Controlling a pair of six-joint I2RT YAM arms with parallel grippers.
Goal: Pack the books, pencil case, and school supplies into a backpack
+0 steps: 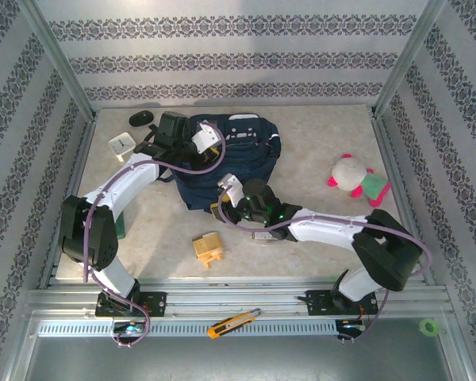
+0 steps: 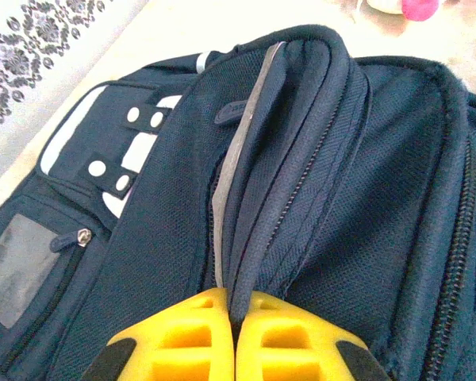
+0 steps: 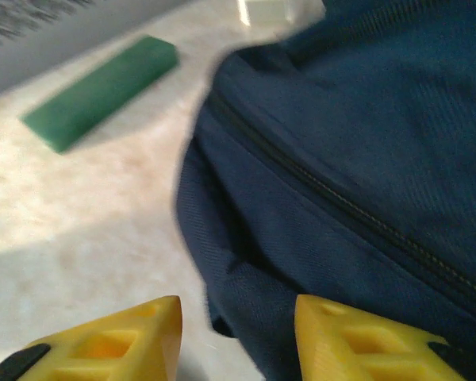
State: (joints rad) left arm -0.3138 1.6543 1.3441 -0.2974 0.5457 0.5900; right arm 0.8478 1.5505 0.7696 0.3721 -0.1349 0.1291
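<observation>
The navy backpack (image 1: 246, 167) lies at the table's middle back. My left gripper (image 1: 214, 144) reaches over its top and, in the left wrist view, the left gripper (image 2: 234, 298) is shut on a raised fold of the backpack (image 2: 341, 198) beside a zipper edge. My right gripper (image 1: 219, 208) is at the bag's near edge. There the right gripper (image 3: 238, 309) stands open, with a corner of the backpack (image 3: 365, 119) between its fingers. School supplies lie in front: a tan-yellow block with orange (image 1: 209, 248) and a silver bar (image 1: 263, 236). The books are out of view.
A flat green oblong (image 1: 120, 225) (image 3: 103, 91), possibly the pencil case, lies left of the bag. A white clock (image 1: 121, 143) and black mouse (image 1: 140, 117) sit back left, a pink-green plush (image 1: 355, 178) right. A utility knife (image 1: 234, 323) rests on the front rail.
</observation>
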